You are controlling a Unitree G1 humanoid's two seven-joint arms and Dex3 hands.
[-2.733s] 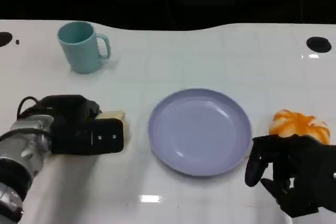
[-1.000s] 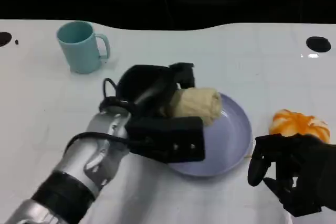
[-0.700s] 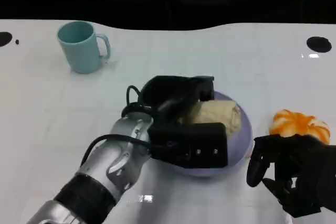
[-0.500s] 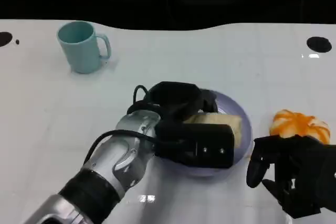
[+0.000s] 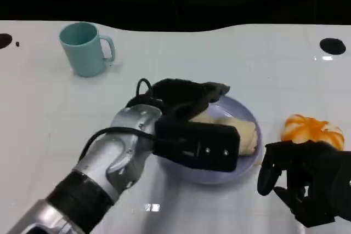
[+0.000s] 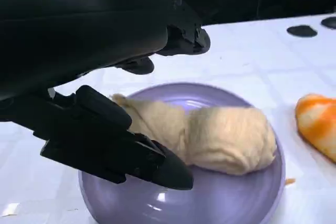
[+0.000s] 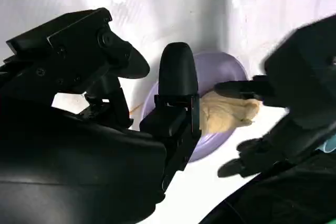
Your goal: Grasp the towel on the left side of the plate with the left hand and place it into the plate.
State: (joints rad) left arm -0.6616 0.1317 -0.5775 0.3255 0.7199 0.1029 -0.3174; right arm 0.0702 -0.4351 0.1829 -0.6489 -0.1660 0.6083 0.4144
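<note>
A rolled beige towel (image 5: 242, 133) lies in the lavender plate (image 5: 249, 157) at the table's middle. My left hand (image 5: 189, 119) hovers over the plate's left half, its fingers spread apart above and beside the towel without gripping it. The left wrist view shows the towel (image 6: 226, 140) resting on the plate (image 6: 226, 200), with the black fingers (image 6: 121, 140) apart from it. My right hand (image 5: 307, 182) rests at the table's lower right, holding nothing. In the right wrist view the towel (image 7: 228, 111) lies on the plate (image 7: 220, 66) beyond my right hand's fingers (image 7: 178, 87).
A teal mug (image 5: 85, 47) stands at the back left. An orange ribbed object (image 5: 312, 130) lies right of the plate, just behind my right hand. A black dot (image 5: 333, 46) marks the table's far right; the back edge meets darkness.
My left hand carried the towel from left of the plate over it and lowered it in. Its fingers have now spread and let go of the towel. The right hand stayed still.
</note>
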